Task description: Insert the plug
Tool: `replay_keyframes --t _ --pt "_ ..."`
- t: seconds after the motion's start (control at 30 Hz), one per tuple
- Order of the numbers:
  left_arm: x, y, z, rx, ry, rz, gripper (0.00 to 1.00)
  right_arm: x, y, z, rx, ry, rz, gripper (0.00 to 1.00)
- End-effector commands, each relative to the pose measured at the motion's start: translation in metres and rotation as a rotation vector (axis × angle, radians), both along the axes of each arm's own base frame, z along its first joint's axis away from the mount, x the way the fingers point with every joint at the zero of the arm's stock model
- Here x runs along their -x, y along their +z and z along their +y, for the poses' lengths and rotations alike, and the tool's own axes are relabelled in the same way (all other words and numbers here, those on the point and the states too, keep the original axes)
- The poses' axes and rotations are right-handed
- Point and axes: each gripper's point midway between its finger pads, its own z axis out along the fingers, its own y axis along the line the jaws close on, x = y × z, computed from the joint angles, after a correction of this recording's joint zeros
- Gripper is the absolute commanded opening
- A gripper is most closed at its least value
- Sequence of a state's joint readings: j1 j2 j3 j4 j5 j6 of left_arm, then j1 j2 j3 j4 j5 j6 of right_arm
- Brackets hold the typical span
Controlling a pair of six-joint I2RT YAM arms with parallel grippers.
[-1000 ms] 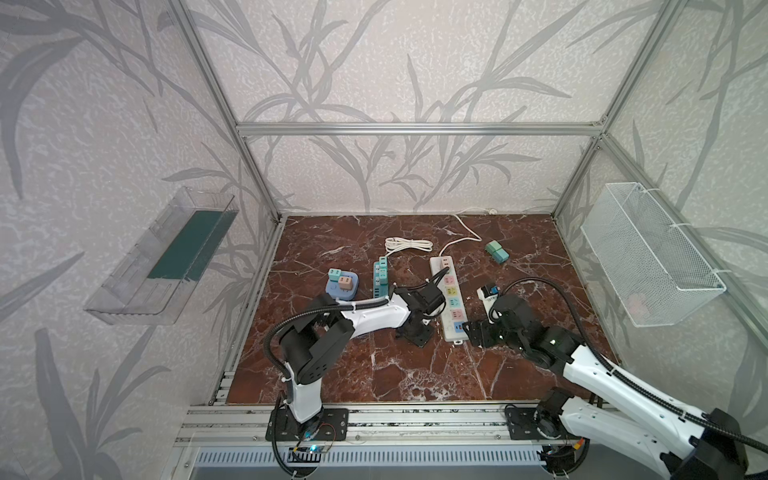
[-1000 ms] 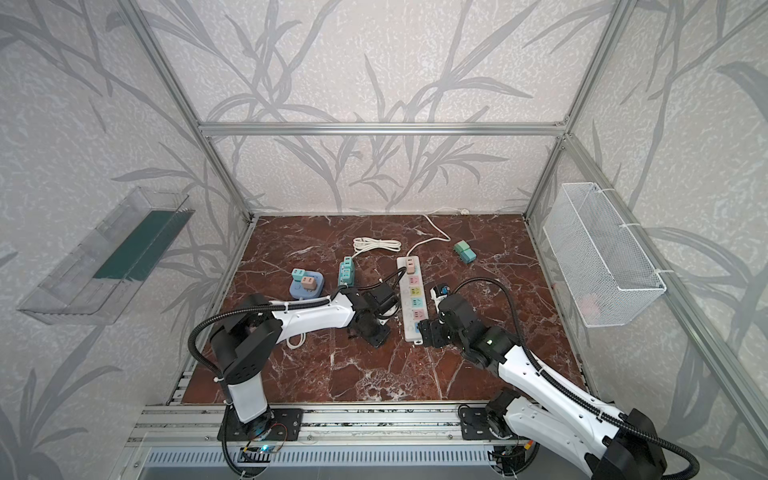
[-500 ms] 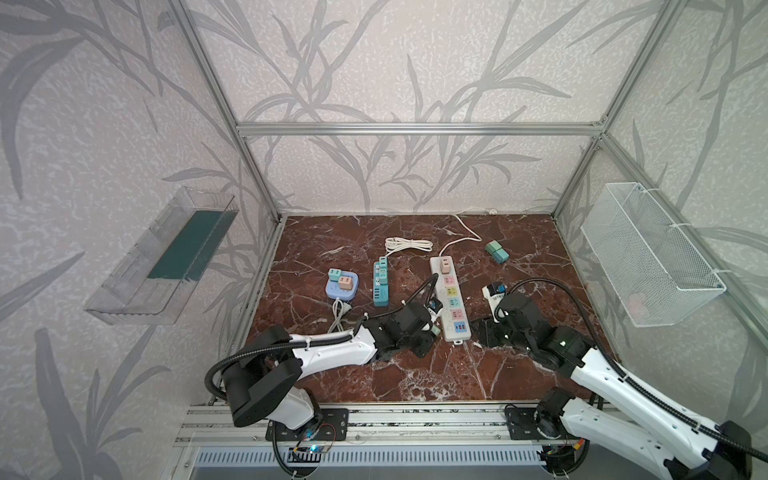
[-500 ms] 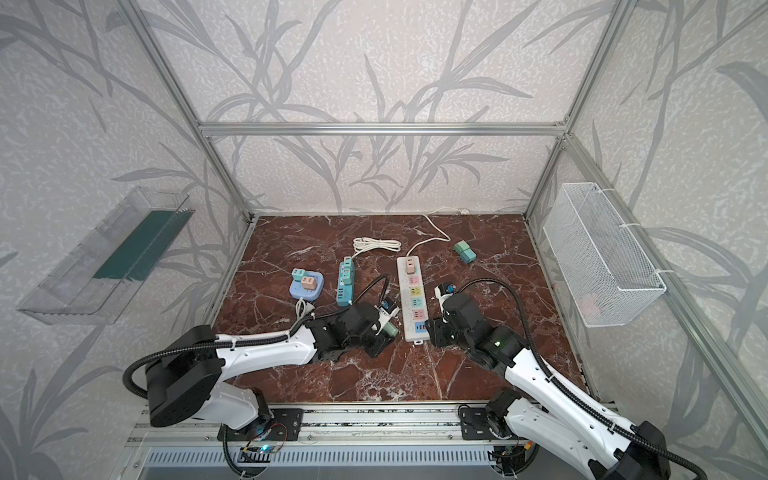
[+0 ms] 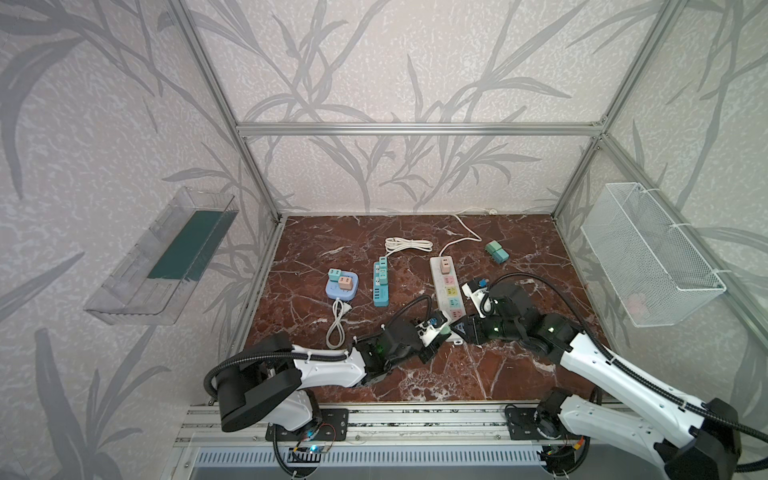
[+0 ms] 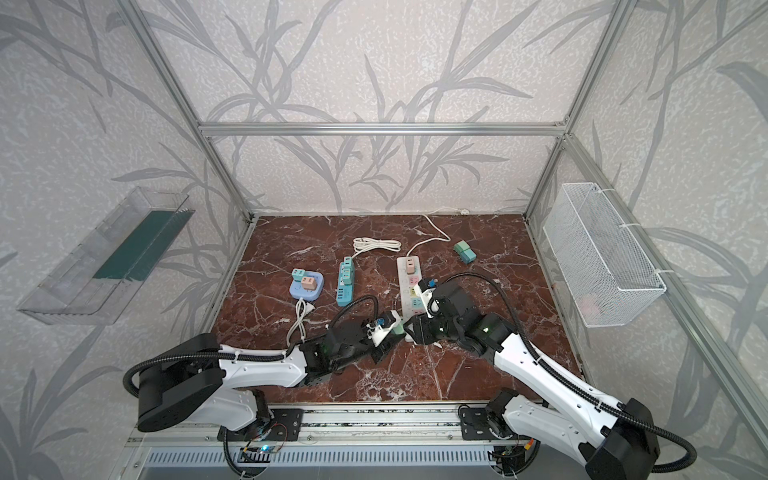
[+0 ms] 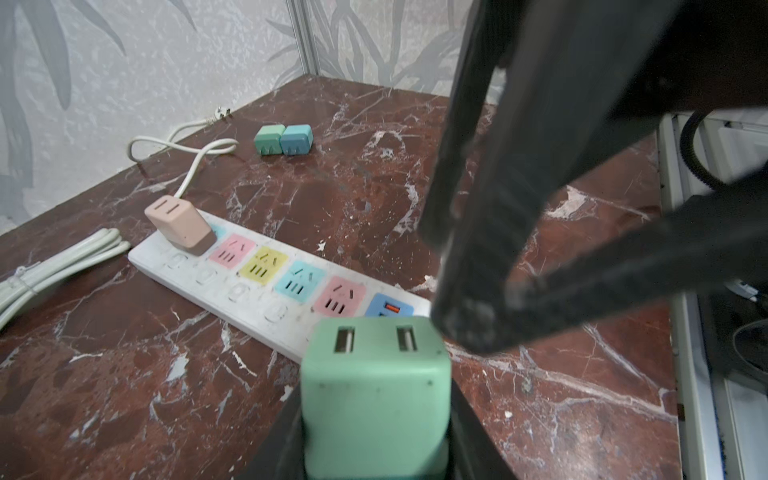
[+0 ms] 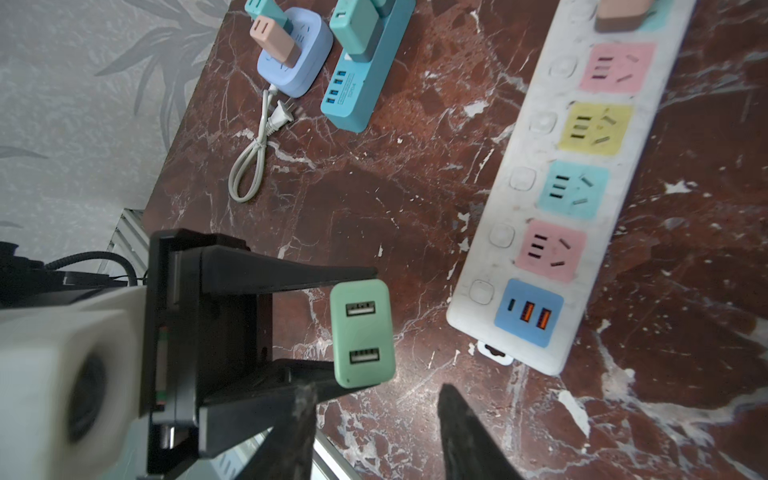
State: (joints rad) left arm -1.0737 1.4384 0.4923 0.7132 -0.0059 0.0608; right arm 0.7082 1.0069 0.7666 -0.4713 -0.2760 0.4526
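– Green plug (image 7: 376, 390): inserted yet?
– Not yet. It is pinched in the left hand (image 8: 357, 330) and appears lifted off the marble surface (image 8: 374, 187), just beside the near end of the white power strip (image 8: 498, 208).
– Right hand (image 8: 376, 392)?
– Fingers are spread, nothing is gripped. Tips are parked just beside the plug. A handover is suspected but cannot be confirmed.
– Strip occupancy?
– Far end socket is taken by a pink plug (image 7: 180, 224). Four coloured sockets (image 7: 299, 280) are seen free.
– Remaining?
– All of the insertion. Prongs are to be lined up over a free socket and pressed home. Prongs are hidden in both wrist views, so orientation cannot be told.
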Motion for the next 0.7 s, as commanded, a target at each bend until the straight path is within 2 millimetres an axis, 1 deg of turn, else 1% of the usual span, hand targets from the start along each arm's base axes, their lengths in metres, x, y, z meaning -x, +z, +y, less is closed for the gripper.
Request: replay_keyframes --t 0.0,0.17,0.33,0.43,0.5,0.57,0.6,0.67 --pt "0.002 0.015 -0.008 0.049 -0.034 -0.057 0.16 0.002 0.008 0.013 -0.045 0.051 -0.007 0.5" --pt "0.005 0.015 -0.008 0.049 -0.04 -0.052 0.16 0.0 0.003 0.023 -0.069 0.072 0.014 0.48" --pt "0.008 0.017 -0.007 0.054 -0.049 -0.055 0.16 -0.001 0.003 0.03 -0.09 0.091 0.026 0.35" --pt "0.007 0.018 -0.006 0.056 -0.041 -0.06 0.16 0.0 0.005 0.031 -0.094 0.097 0.028 0.23" --pt "0.004 0.018 -0.004 0.053 -0.024 -0.06 0.24 0.0 0.007 0.031 -0.097 0.1 0.022 0.15" --pt "0.002 0.018 -0.002 0.056 -0.004 -0.059 0.45 0.001 0.01 0.03 -0.103 0.099 0.013 0.09" --pt "0.0 0.019 0.0 0.061 0.013 -0.056 0.49 0.0 0.012 0.029 -0.103 0.097 0.005 0.08" --pt "-0.005 0.021 0.008 0.08 0.068 -0.054 0.64 -0.004 0.015 0.027 -0.095 0.079 -0.017 0.06"
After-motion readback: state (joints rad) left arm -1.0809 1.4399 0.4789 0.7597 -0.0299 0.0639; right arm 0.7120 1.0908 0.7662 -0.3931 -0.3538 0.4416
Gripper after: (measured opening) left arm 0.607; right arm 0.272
